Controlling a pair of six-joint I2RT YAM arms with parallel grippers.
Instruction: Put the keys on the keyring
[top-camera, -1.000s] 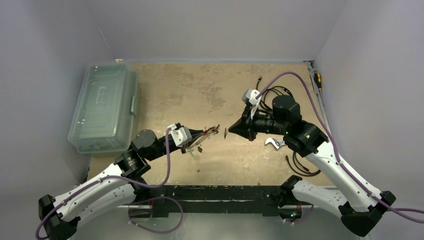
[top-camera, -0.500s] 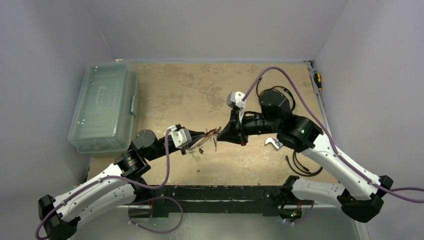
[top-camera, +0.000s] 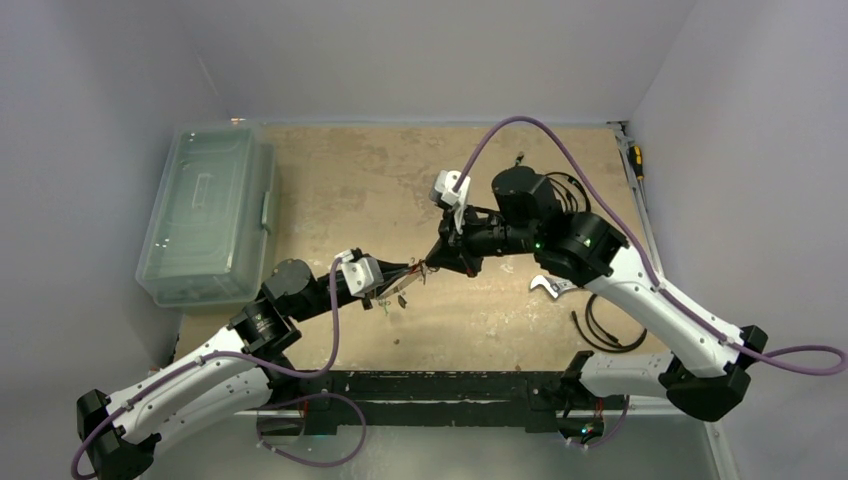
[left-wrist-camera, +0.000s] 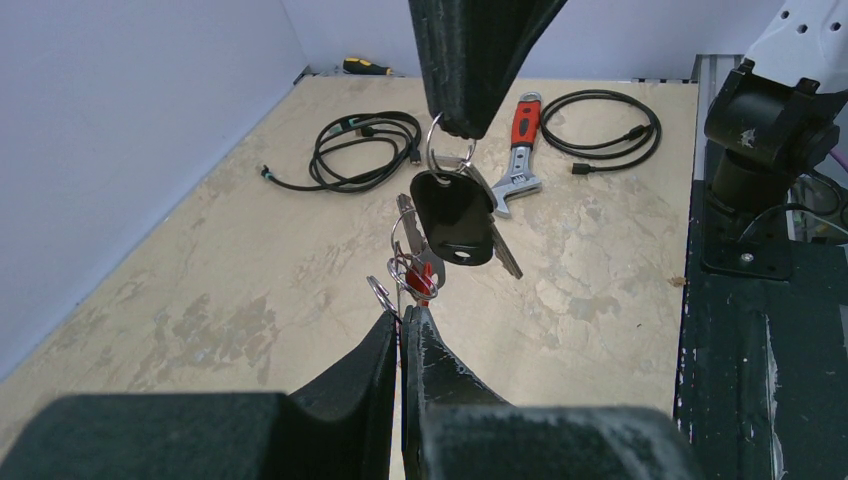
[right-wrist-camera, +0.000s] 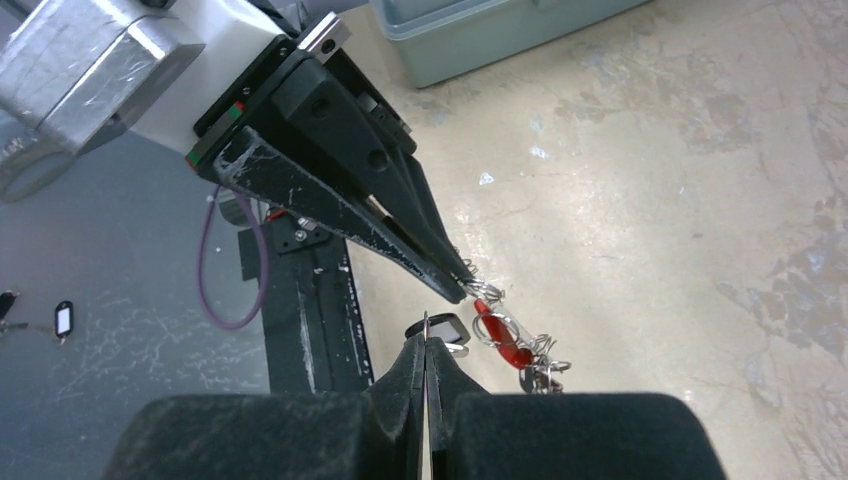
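My left gripper (left-wrist-camera: 403, 316) is shut on a thin silver wire seen edge-on, the rim of the keyring (left-wrist-camera: 400, 298). A bunch of keys hangs just beyond its tips on small split rings, a red-headed one (left-wrist-camera: 426, 280) among them. My right gripper (right-wrist-camera: 427, 340) is shut on the small ring of a black-headed key (left-wrist-camera: 452, 216). It holds that key right against the bunch. In the top view the two grippers meet tip to tip, left gripper (top-camera: 416, 270) and right gripper (top-camera: 430, 262), above the middle of the table. Most of the loop is hidden.
A clear plastic box (top-camera: 205, 215) stands at the left edge. A red-handled wrench (left-wrist-camera: 517, 150) lies on the table under the right arm. Black coiled cables (left-wrist-camera: 365, 150) (left-wrist-camera: 600, 120) lie to the right and a screwdriver (left-wrist-camera: 365, 67) at the far right wall.
The right arm swung left with the black key until its tips reached the left gripper's tips. The left arm held still.
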